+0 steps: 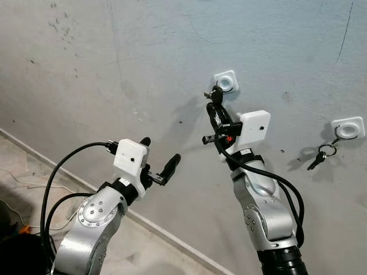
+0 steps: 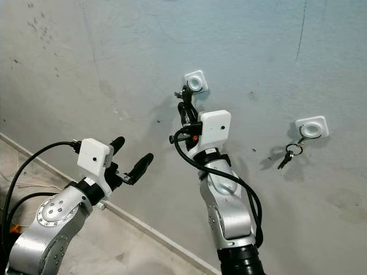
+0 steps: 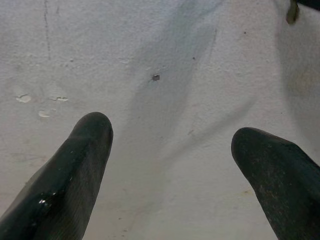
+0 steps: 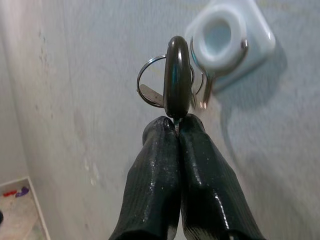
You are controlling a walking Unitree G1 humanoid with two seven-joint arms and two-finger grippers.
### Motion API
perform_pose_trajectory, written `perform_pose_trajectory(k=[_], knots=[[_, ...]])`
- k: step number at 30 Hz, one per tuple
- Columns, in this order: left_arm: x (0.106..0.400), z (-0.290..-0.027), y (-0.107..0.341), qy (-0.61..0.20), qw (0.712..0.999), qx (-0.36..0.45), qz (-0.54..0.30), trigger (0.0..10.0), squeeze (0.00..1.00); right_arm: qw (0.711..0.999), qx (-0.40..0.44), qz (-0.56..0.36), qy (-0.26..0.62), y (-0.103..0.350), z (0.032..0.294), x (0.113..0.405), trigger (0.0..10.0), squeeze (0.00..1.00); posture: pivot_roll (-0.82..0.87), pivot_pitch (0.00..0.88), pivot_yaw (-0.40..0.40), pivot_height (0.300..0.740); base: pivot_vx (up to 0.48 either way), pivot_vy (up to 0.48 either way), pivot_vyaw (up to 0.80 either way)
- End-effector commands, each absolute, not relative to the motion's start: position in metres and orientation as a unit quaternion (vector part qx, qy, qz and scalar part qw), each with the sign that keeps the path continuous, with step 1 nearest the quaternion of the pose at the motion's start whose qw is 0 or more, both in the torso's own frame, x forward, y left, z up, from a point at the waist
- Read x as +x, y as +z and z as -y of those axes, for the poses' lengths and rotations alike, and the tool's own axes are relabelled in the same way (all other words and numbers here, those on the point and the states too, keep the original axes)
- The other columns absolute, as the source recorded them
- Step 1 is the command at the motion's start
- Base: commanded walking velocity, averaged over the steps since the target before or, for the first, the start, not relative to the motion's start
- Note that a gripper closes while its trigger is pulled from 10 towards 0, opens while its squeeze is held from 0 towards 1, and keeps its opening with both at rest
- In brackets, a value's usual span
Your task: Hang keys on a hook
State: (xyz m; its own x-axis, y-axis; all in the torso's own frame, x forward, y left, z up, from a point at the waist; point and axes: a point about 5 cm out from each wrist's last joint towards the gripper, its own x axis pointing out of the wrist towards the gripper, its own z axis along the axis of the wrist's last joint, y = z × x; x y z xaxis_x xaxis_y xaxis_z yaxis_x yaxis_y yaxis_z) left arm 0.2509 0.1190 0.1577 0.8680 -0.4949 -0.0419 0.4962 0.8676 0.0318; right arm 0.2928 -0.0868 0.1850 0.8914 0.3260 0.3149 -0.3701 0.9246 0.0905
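The right claw [image 4: 176, 125] is raised to the wall [image 1: 114, 69], fingers pressed together on the blade of a key with dark head [image 4: 177, 82]. The key's ring [image 4: 150, 82] is just beside the white hook [image 4: 227, 37], w/ a metal loop lying around the hook's front; cannot tell if it hangs by itself. The left claw [image 1: 162, 157] is wide apart, holds nothing, near the wall, lower. A 2nd hook [image 1: 348, 128] to the right carries other keys [image 1: 321, 156].

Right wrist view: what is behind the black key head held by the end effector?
Behind the key head sit a metal key ring and the white wall hook, with a ring looped round its knob. The key's blade is covered by the right end effector.
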Motion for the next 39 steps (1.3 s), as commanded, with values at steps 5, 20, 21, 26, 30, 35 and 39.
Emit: perform_pose_trajectory(k=[5,20,21,26,30,35,39], knots=[[0.252,-0.117,0.161,-0.261,0.965,0.022,-0.010,10.0,0.00,0.976,0.076,0.139,0.148,0.182,0.105,0.290,10.0,0.00,0.21,0.000,-0.081,0.740,0.000,0.000,0.00],[0.253,-0.117,0.160,-0.263,0.965,0.023,-0.011,10.0,0.00,0.980,0.069,0.106,0.153,0.167,0.110,0.280,10.0,0.00,0.20,0.000,-0.077,0.740,0.000,0.000,0.00],[0.253,-0.117,0.160,-0.263,0.965,0.023,-0.012,10.0,0.00,0.980,0.068,0.105,0.154,0.167,0.110,0.280,10.0,0.00,0.20,0.000,-0.077,0.740,0.000,0.000,0.00],[0.253,-0.117,0.160,-0.262,0.965,0.023,-0.012,10.0,0.00,0.979,0.067,0.105,0.160,0.167,0.109,0.281,10.0,0.00,0.20,0.000,-0.077,0.740,0.000,0.000,0.00],[0.255,-0.117,0.163,-0.256,0.966,0.021,-0.004,10.0,0.00,0.977,0.063,0.110,0.169,0.170,0.106,0.282,10.0,0.00,0.20,0.000,-0.077,0.740,0.000,0.000,0.00],[0.260,-0.114,0.178,-0.259,0.966,0.016,0.019,10.0,0.00,0.976,0.060,0.105,0.183,0.168,0.103,0.282,10.0,0.00,0.20,0.000,-0.077,0.740,0.000,0.000,0.00],[0.260,-0.107,0.189,-0.278,0.960,0.019,0.034,10.0,0.00,0.976,0.054,0.096,0.188,0.163,0.101,0.281,10.0,0.00,0.20,0.000,-0.078,0.740,0.000,0.000,0.00]])
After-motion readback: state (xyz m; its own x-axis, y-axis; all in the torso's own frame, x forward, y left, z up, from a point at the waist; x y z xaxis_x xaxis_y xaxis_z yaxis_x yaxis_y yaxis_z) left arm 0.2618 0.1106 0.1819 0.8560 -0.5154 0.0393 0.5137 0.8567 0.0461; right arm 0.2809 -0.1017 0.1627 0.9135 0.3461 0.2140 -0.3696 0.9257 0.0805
